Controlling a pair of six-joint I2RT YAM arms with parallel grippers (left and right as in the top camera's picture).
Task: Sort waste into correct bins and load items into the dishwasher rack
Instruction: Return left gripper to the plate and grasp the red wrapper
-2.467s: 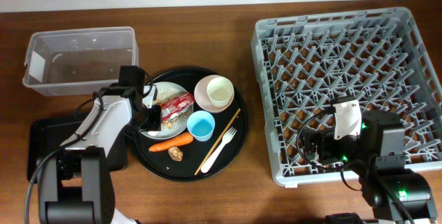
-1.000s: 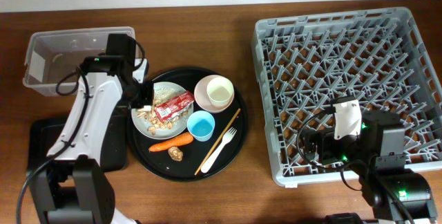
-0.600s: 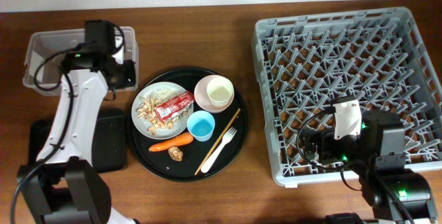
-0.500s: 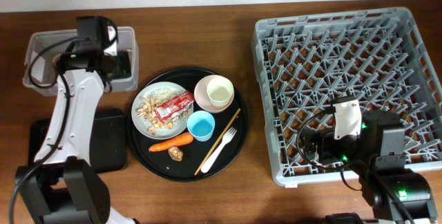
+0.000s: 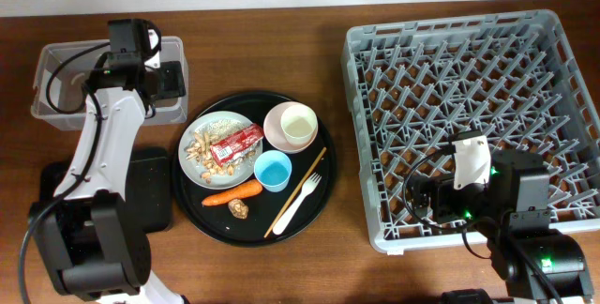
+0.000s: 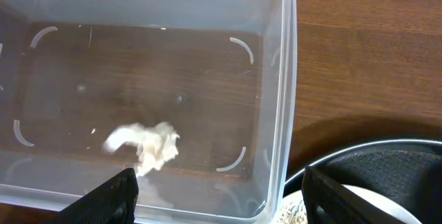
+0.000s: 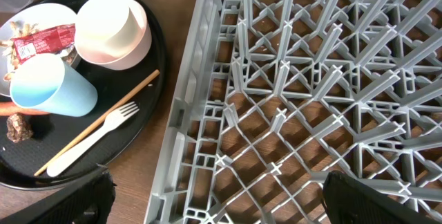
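Lettering on the red printed snack wrapper shows only as white marks, too small to read, and no other writing is visible. The wrapper lies among pale nut and rice scraps on the pale grey round plate, on the large round black tray. On the same tray are a pinkish-white bowl with a cream cup nested in it, a small blue cup, an orange carrot, a small brown lump and a white plastic fork.

The left gripper hangs over the clear plastic rectangular tub, its fingers spread wide and cut off by the frame edge. Crumpled white tissue lies blurred on the tub floor, held by nothing.

The right gripper is also spread and empty above the large square grey plastic dishwasher rack. The shallow black rectangular tray is partly hidden beneath the left arm.
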